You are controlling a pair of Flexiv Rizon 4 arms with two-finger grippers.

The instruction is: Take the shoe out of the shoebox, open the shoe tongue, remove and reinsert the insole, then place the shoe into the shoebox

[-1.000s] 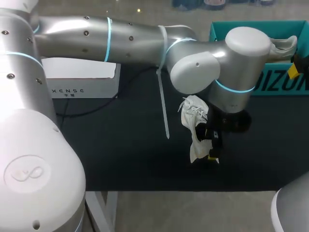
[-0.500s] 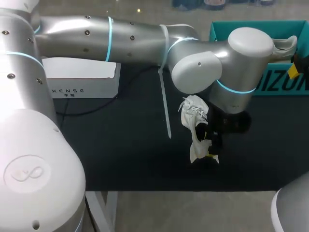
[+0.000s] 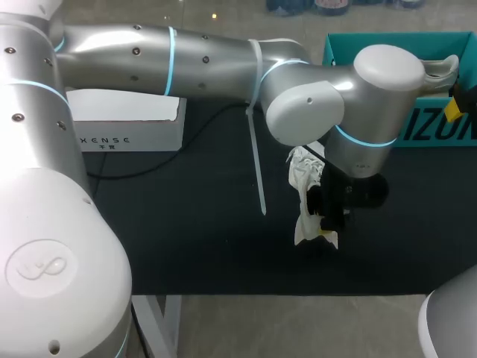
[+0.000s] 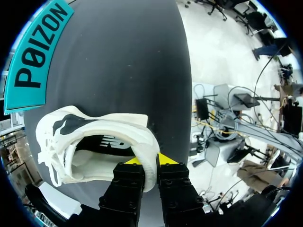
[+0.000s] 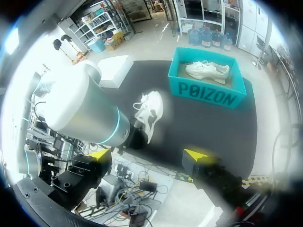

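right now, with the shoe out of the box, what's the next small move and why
Probably move the shoe left with the left gripper: the left gripper pinches the heel collar, and the right is open, well away.

I saw a white shoe with black patches and a black insole. The box at two o'clock was teal with black lettering, and the second shoe in it was white. The mat was black. My left arm was silver with cyan rings, and the left gripper was black with yellow tips.
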